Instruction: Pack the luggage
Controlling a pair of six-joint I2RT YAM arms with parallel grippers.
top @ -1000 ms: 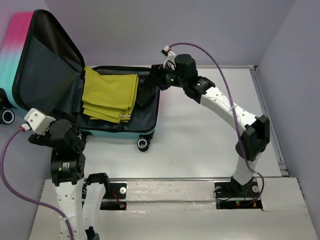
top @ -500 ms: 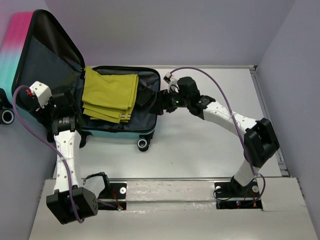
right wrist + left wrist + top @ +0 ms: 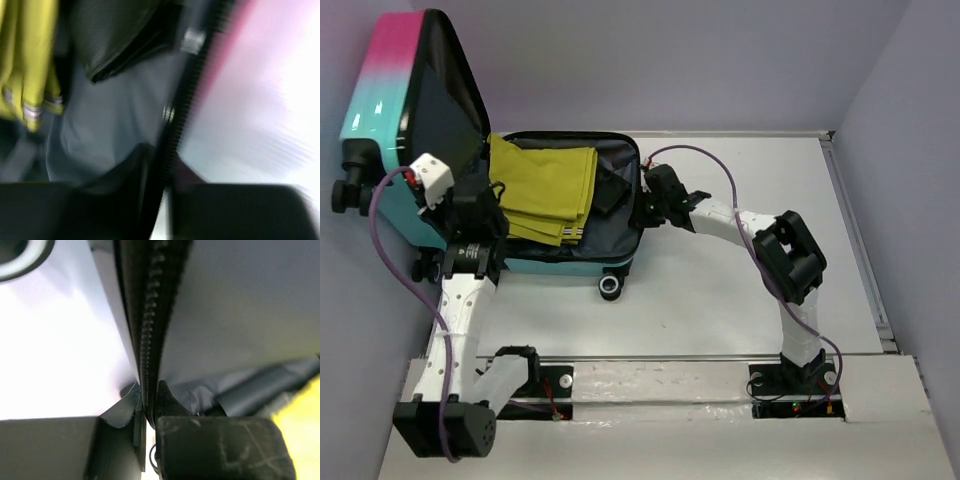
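left fingers [image 3: 75,450] on luggage [image 3: 380,100] lid edge, right fingers [image 3: 240,212] on rim

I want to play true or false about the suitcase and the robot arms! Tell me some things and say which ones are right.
1. The luggage is zipped shut. False: its lid stands up and open.
2. A folded yellow cloth lies inside the luggage. True.
3. The left jaws pinch the lid's zipper edge. True.
4. The right jaws hold the yellow cloth. False: they sit on either side of the zipper rim at the right side of the luggage's bottom half.
5. The luggage's front wheel is pink. False: it is black.
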